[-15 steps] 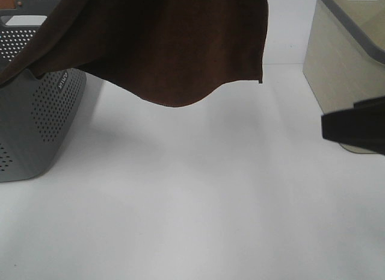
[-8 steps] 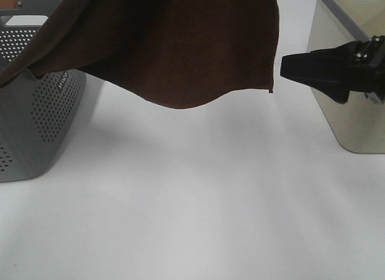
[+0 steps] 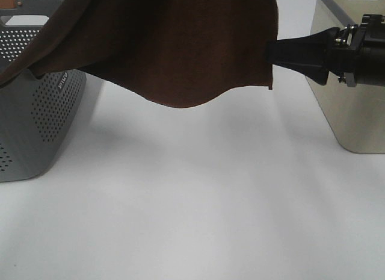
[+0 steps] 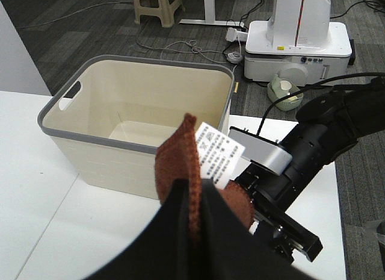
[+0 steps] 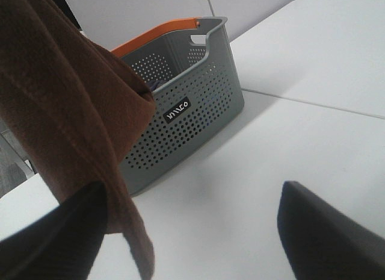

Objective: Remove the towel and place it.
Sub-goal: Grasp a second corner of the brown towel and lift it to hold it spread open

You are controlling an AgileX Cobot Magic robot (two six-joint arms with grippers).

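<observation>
Left fingers (image 4: 224,235) seemingly clenched on the towel (image 3: 174,45); right fingers (image 5: 328,232) spread above white table (image 3: 192,202); grey carpeted floor (image 4: 90,33) beyond

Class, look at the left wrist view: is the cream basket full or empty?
Empty, as far as shows: the cream basket has bare inner walls and floor, though the towel hides a small part.

— What kind of place is this looking like?
— A robotics lab or office. Dark grey carpet tiles (image 4: 90,27) are covering the floor. Loose pale cables (image 4: 180,48) are trailing across them toward a white power strip (image 4: 236,34), and a white boxy machine base (image 4: 298,48) is standing beside it.
— And the work surface?
— A plain white tabletop (image 3: 192,202) is filling the lower half of the exterior high view.
</observation>
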